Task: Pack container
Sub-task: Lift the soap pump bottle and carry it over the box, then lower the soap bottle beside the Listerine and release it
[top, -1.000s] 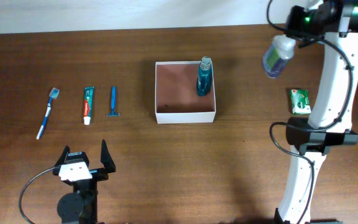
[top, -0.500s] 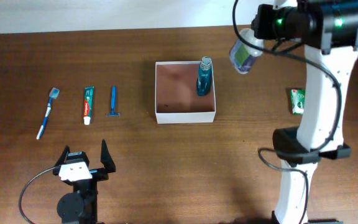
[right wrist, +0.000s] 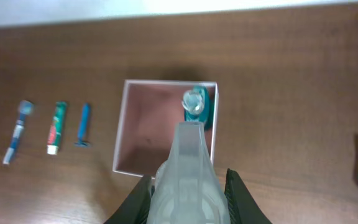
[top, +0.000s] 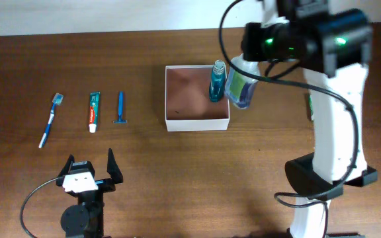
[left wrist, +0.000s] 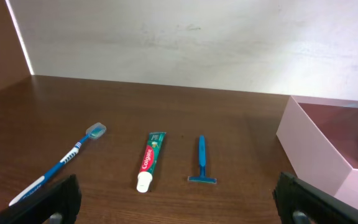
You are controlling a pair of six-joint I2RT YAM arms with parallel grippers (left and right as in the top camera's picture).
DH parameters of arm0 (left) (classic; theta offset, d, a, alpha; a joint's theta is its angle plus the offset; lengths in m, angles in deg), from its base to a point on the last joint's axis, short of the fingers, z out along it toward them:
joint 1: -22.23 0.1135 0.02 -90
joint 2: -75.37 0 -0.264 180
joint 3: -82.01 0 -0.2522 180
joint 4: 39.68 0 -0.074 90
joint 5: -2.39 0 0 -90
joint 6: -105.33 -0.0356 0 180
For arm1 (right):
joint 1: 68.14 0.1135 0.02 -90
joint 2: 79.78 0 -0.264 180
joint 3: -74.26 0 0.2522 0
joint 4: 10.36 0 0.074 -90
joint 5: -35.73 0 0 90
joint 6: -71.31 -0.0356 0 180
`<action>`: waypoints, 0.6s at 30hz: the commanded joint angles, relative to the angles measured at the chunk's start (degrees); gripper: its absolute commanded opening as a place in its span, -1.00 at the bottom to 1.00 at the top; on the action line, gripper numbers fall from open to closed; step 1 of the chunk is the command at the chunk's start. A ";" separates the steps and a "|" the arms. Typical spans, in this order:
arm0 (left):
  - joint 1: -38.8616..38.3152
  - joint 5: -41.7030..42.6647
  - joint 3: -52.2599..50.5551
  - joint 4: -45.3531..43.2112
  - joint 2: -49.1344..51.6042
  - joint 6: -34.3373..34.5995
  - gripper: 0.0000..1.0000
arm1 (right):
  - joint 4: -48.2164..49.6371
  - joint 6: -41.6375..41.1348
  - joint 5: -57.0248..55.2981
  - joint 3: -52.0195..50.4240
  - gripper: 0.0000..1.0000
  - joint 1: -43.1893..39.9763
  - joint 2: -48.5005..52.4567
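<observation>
The container (top: 197, 123) is a white-walled square box with a reddish-brown bottom at the table's middle; it also shows in the right wrist view (right wrist: 122, 138) and the left wrist view (left wrist: 319, 149). A teal bottle (top: 217, 82) stands upright in its back right corner. My right gripper (top: 240, 82) is shut on a clear bottle with a blue base (top: 239, 84), held in the air over the box's right wall; the bottle is at the lower middle of the right wrist view (right wrist: 186, 174). My left gripper (top: 88, 173) is open and empty near the front left.
A toothbrush (top: 50, 119), a toothpaste tube (top: 94, 111) and a blue razor (top: 120, 107) lie in a row left of the box. A green packet (top: 308, 106) lies at the right, mostly hidden behind the right arm.
My right arm has swung left with the clear bottle, from above the table's right side to over the box's right wall. The left arm has not moved.
</observation>
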 commanded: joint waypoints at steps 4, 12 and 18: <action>0.00 -0.39 -0.44 -0.07 -0.39 0.55 0.99 | 0.28 -5.55 -5.75 -10.82 -0.66 2.34 -0.37; 0.00 -0.39 -0.44 -0.07 -0.39 0.55 0.99 | 5.95 -8.46 -3.87 -18.93 -0.65 2.34 -0.37; 0.00 -0.39 -0.44 -0.07 -0.39 0.55 0.99 | 11.21 -8.68 0.42 -25.07 -0.65 2.38 -0.35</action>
